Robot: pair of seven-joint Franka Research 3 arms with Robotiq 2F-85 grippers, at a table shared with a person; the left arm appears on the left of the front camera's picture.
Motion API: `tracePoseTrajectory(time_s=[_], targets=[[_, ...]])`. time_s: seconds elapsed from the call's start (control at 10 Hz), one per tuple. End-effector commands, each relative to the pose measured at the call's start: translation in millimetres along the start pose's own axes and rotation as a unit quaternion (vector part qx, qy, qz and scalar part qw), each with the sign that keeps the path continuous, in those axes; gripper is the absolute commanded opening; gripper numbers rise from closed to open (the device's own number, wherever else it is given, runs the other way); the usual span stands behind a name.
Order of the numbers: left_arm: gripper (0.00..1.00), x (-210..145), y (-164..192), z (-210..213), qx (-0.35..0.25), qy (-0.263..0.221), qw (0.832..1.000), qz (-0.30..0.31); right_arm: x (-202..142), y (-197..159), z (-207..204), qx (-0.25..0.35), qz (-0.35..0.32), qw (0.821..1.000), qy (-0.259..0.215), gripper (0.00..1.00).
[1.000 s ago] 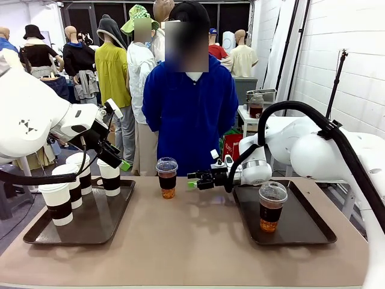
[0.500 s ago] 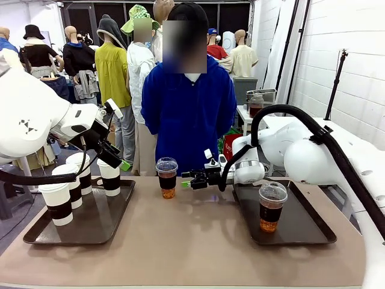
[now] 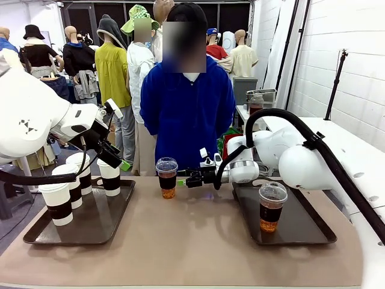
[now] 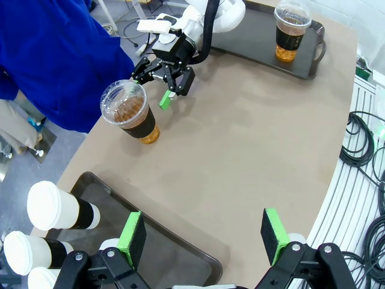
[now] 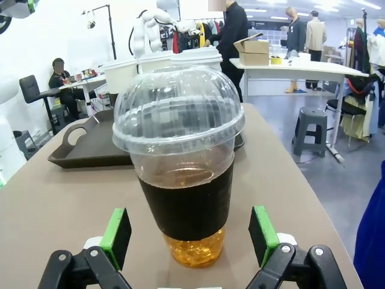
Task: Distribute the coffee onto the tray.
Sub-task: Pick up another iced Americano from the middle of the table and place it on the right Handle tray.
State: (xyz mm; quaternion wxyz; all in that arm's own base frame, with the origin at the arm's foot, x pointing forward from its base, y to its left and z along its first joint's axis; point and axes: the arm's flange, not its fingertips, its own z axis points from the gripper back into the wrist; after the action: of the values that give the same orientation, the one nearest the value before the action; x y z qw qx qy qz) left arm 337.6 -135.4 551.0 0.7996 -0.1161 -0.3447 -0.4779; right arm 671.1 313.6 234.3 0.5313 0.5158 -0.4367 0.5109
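My right gripper (image 5: 189,241) stands wide open and holds nothing; its green pads (image 5: 118,233) are still just short of a clear dome-lidded cup (image 5: 179,162) of brown drink with a dark sleeve. From the front, that cup (image 3: 167,177) stands on the bare table (image 3: 186,241) between the two trays, with my right gripper (image 3: 184,178) level with it, just at its side. My left gripper (image 4: 203,232) is also open and empty, hanging above the far side of the left tray (image 4: 162,259). Nearer me on the right tray (image 3: 301,226) stands the second clear cup (image 3: 272,206). The left tray (image 3: 96,220) carries four white lidded paper cups with dark sleeves: one at the front (image 3: 56,203), two behind it (image 3: 68,183) (image 3: 80,171), and one at the far side (image 3: 110,176) beneath my left gripper (image 3: 118,161). Beyond the table a person in a blue top (image 3: 189,114) stands facing me.
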Motion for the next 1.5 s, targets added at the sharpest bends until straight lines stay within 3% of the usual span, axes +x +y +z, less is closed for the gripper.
tracePoseTrajectory(time_s=[0.0,1.4], targets=[[1.0,-1,0,1,-0.006,-0.001,1.0,0.0,1,-12,-12,0.002,-0.012,1.0,0.008,1.0],[1.0,-1,0,1,-0.006,-0.001,1.0,0.0,1,-21,-57,0.055,-0.031,0.998,0.006,1.0]])
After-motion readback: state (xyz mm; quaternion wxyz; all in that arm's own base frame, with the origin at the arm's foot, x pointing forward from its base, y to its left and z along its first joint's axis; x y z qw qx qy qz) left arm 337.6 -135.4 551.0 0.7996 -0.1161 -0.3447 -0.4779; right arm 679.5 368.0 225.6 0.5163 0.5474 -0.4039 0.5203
